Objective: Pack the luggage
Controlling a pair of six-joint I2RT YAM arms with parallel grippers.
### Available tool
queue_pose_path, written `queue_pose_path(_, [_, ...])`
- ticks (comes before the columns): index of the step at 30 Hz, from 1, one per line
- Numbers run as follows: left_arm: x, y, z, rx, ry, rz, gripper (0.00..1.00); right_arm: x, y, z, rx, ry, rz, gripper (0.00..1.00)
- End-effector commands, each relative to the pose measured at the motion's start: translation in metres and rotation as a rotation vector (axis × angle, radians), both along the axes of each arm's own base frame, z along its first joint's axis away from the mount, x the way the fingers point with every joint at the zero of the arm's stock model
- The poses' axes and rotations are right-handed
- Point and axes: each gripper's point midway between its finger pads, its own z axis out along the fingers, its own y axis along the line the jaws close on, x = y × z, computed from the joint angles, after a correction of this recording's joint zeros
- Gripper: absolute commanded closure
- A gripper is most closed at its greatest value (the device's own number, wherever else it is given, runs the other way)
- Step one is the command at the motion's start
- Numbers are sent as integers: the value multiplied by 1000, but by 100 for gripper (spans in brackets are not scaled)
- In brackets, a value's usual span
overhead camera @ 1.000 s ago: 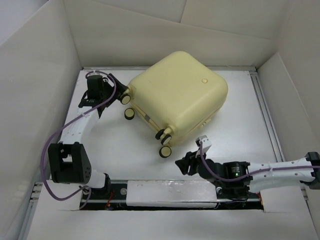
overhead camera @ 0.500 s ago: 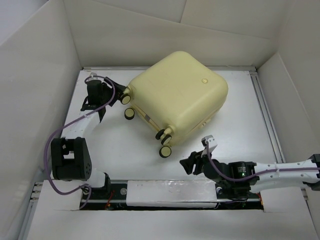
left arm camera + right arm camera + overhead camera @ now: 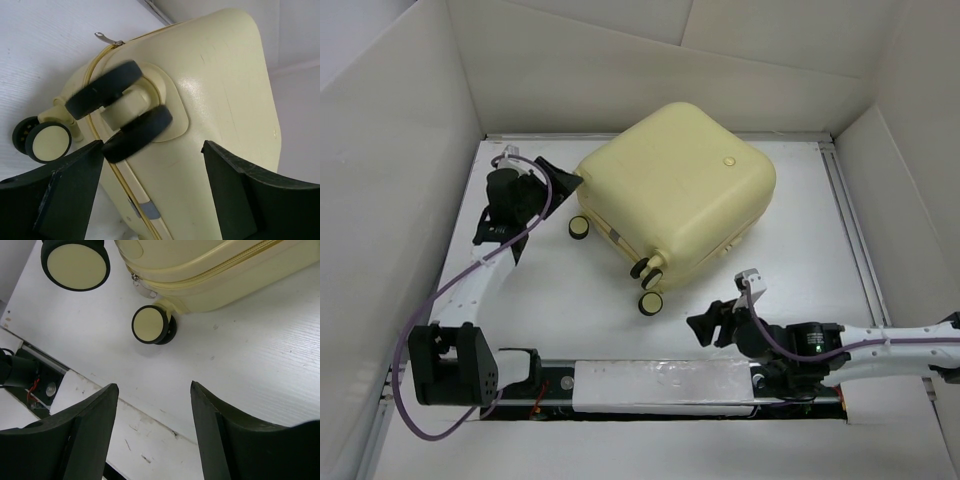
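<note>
My left gripper (image 3: 560, 176) has slid in over the luggage's (image 3: 680, 185) corner wheel (image 3: 137, 134); my right gripper (image 3: 707, 321) has backed off rightward.

The luggage (image 3: 685, 190) is seen as smooth hard plastic with a soft sheen; its wheels (image 3: 150, 324) are rimmed in matt black rubber; the zip pull (image 3: 107, 39) looks metallic; the table (image 3: 260, 355) is finely grained and matt

Bright, even light, seemingly from overhead, washes the white desk (image 3: 800, 200) and the pale yellow luggage (image 3: 680, 180), leaving only a soft shadow under the luggage's near-left edge. In the left wrist view a mild sheen sits on the shell, and the nearest caster wheel (image 3: 120, 112) is blurred. The right wrist view is crisp on the desk beside the luggage, while the right hand (image 3: 153, 390) shows dark, soft-edged fingers (image 3: 85, 440).
</note>
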Motion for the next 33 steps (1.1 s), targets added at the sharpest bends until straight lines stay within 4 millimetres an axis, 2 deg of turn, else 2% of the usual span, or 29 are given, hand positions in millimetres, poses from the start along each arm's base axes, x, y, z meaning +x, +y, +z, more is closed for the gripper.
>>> queue_pose_path(1, [-4,2,16,66,-39,-30,26,4,2,18,41,-11,-23,34])
queue_pose_path(2, [-4,3,15,76,-43,-33,26,5,3,20,32,-22,-29,34])
queue_pose_path(4, [-3,5,-3,92,3,-29,26,5,3,24,42,-22,-29,32])
queue_pose_path(8, [6,5,-18,104,50,-36,39,6,4,29,30,-34,-22,30])
queue_pose_path(10, [12,4,-16,104,48,-36,39,6,5,34,40,-34,-22,30])
queue_pose_path(14, [20,10,-10,110,34,2,35,4,3,30,19,-29,-14,29])
queue_pose_path(17, [28,18,-3,131,35,53,36,4,3,26,18,-23,-17,28])
queue_pose_path(21, [35,26,-12,170,76,84,40,1,7,25,46,-14,0,28])
queue_pose_path(24, [38,26,-12,169,67,84,35,1,8,23,48,-14,0,28])
queue_pose_path(25, [40,26,-20,171,87,83,35,2,10,22,46,-14,0,28])
queue_pose_path(27, [44,26,-21,171,91,82,44,2,10,20,37,-13,0,28])
queue_pose_path(28, [43,26,-27,173,111,81,44,2,9,18,28,-13,0,28])
queue_pose_path(30, [44,29,-28,182,113,99,42,1,8,16,17,-13,0,28])
queue_pose_path(31, [42,29,-19,178,77,102,31,1,7,19,28,-13,0,28])
queue_pose_path(33, [38,28,-18,154,56,113,21,2,8,24,47,-19,3,28])
